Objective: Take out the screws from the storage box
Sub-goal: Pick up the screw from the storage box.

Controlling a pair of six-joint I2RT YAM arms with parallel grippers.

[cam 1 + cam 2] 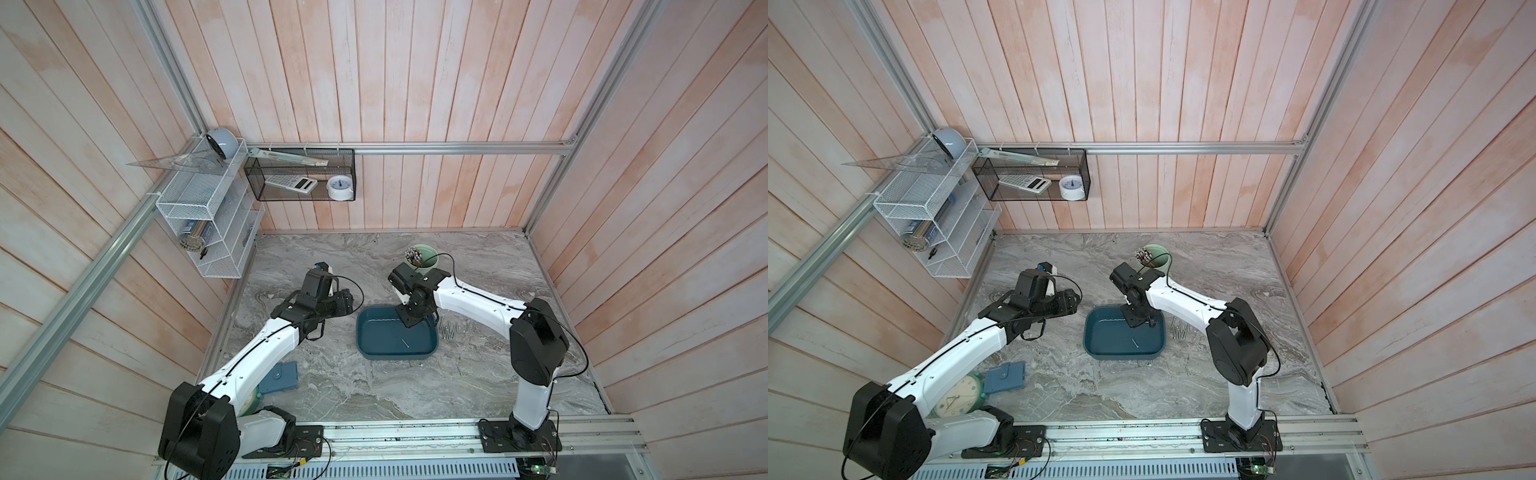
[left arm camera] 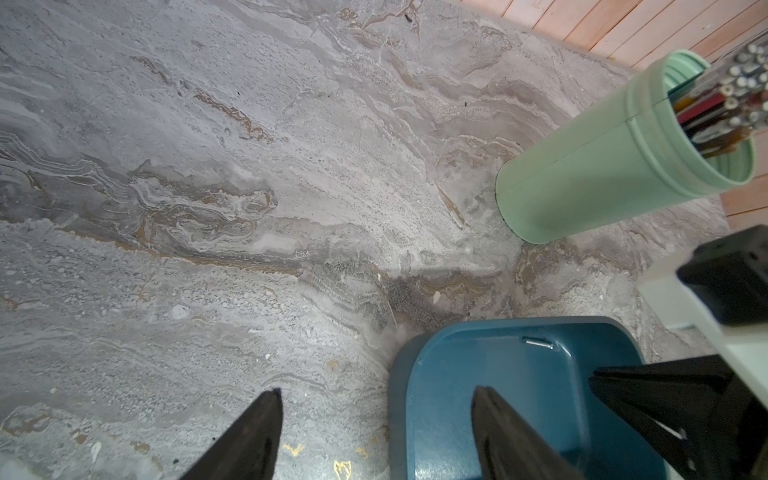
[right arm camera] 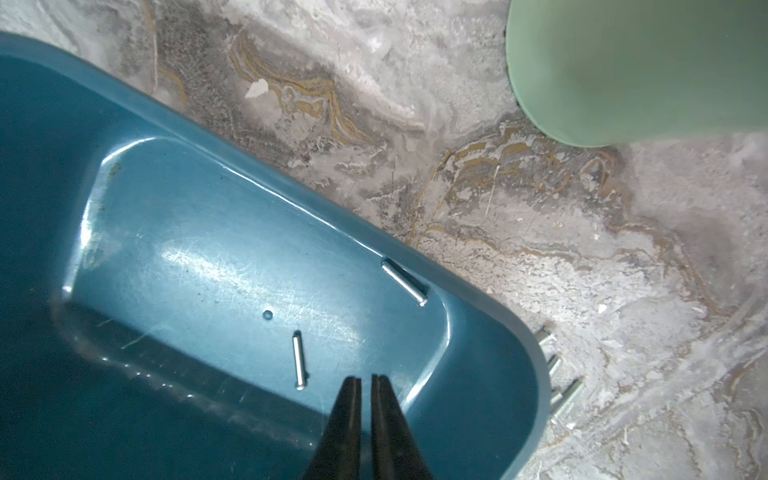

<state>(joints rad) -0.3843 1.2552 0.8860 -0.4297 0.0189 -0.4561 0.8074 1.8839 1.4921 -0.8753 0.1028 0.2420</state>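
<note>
Though both flat, screws (image 3: 298,360) unaligned

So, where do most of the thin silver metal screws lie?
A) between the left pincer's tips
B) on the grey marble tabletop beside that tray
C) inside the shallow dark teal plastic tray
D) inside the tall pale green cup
B: the thin silver screws lie clustered on the marble tabletop just outside the teal tray; only a few lie inside.

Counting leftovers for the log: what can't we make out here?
- Storage box, far corner: hidden by the right pincer in both top views.
- Screws outside the box: too small to count in the top views; the box rim covers part of them in the right wrist view.
</note>
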